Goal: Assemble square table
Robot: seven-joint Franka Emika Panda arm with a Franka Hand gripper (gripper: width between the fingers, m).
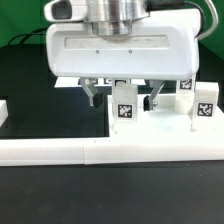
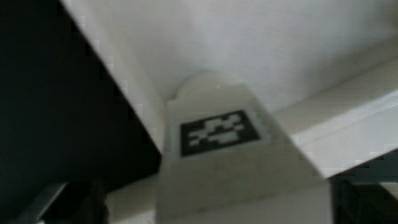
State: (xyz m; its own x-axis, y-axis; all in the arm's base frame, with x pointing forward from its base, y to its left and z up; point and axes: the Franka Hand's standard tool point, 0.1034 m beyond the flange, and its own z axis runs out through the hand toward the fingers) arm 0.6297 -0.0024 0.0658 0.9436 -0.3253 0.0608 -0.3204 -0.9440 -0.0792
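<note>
The square table's white slab [image 1: 160, 132] lies flat on the black table, just behind the low white border wall. A white leg block [image 1: 124, 106] with a black-and-white tag stands upright on the slab. My gripper [image 1: 123, 100] hangs straight over it, open. One dark finger [image 1: 92, 95] is on each side of the leg, with a gap to it on both sides. In the wrist view the same leg [image 2: 221, 133] fills the middle between my gripper's [image 2: 214, 206] dark fingers. Two more tagged leg blocks [image 1: 205, 104] [image 1: 187, 86] stand at the exterior view's right.
The long low white border wall [image 1: 90, 152] runs along the front of the slab. A short white wall piece [image 1: 3, 112] shows at the exterior view's left edge. Black tabletop [image 1: 50, 110] lies left of the slab.
</note>
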